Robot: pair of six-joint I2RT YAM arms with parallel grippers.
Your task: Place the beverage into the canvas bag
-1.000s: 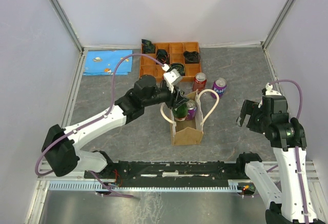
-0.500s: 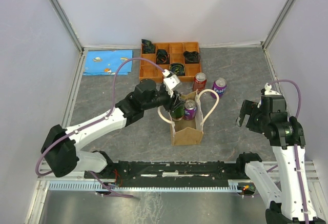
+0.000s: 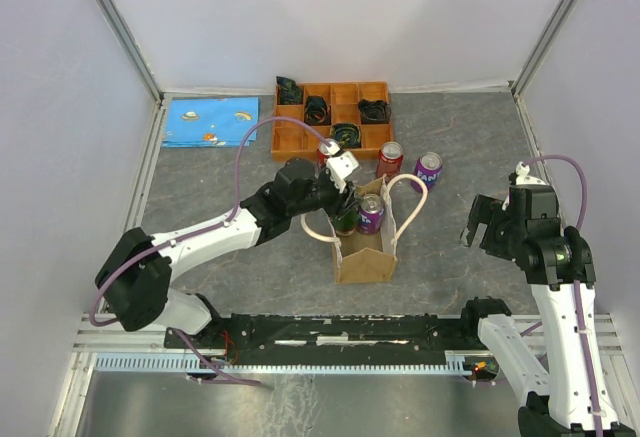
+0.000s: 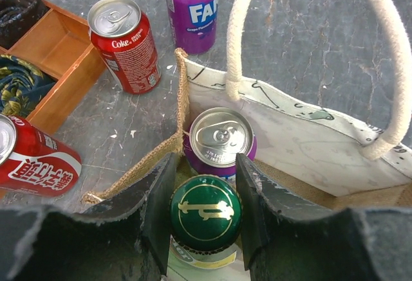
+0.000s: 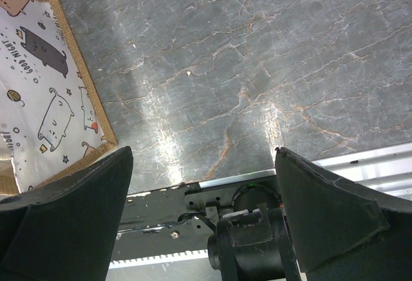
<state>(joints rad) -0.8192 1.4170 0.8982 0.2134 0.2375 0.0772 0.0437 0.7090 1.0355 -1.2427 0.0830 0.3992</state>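
The beverage in hand is a green-capped bottle (image 4: 205, 210). My left gripper (image 4: 205, 163) is shut on its neck, one jaw on each side of the cap. It stands inside the canvas bag (image 4: 309, 146), next to a purple can (image 4: 221, 138) that is also in the bag. From above, the bag (image 3: 366, 255) sits mid-table with its cream handles up, and the left gripper (image 3: 345, 197) reaches into its far end. My right gripper (image 3: 478, 222) hangs open and empty to the right of the bag, over bare table (image 5: 203, 155).
A red cola can (image 3: 389, 159) and a purple Fanta can (image 3: 428, 169) stand just behind the bag. Another red can (image 4: 32, 159) lies by the orange compartment tray (image 3: 300, 139). A blue printed sheet (image 3: 208, 122) lies at the back left. White walls close in the table.
The left arm has stretched forward and lowered a little, carrying the green bottle deeper into the bag beside the purple can. The right arm has stayed put.
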